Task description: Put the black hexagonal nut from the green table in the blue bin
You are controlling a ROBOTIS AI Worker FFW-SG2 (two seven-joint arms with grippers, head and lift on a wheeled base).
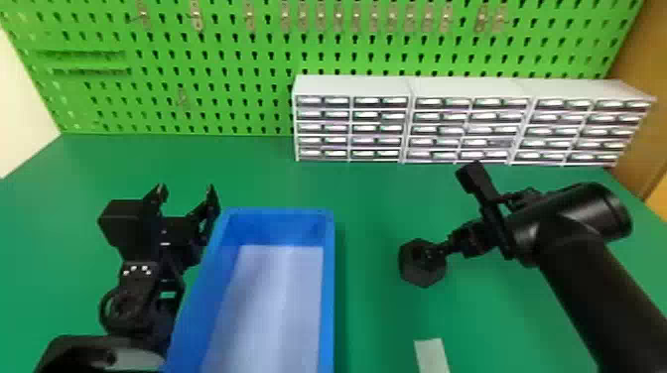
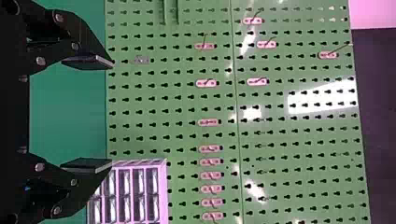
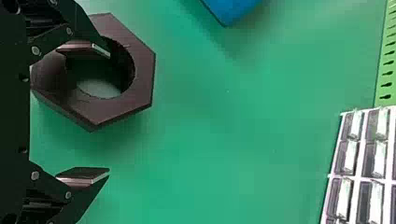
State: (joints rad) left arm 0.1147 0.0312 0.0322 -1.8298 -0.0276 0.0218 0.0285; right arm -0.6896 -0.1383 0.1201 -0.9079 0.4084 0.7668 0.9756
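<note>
The black nut (image 1: 422, 275) is on the green desk (image 1: 377, 198), not in the blue bin (image 1: 327, 297). The right end effector (image 3: 109, 112) is wide open and empty, one finger over the nut's hole. The left end effector (image 2: 112, 113) is wide open and empty too. The whole job looks left to do.

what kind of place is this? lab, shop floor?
Probably a workshop bench or a mock-up of one: a green pegboard with metal hooks, banks of small parts drawers, and a blue bin on the green table.
</note>
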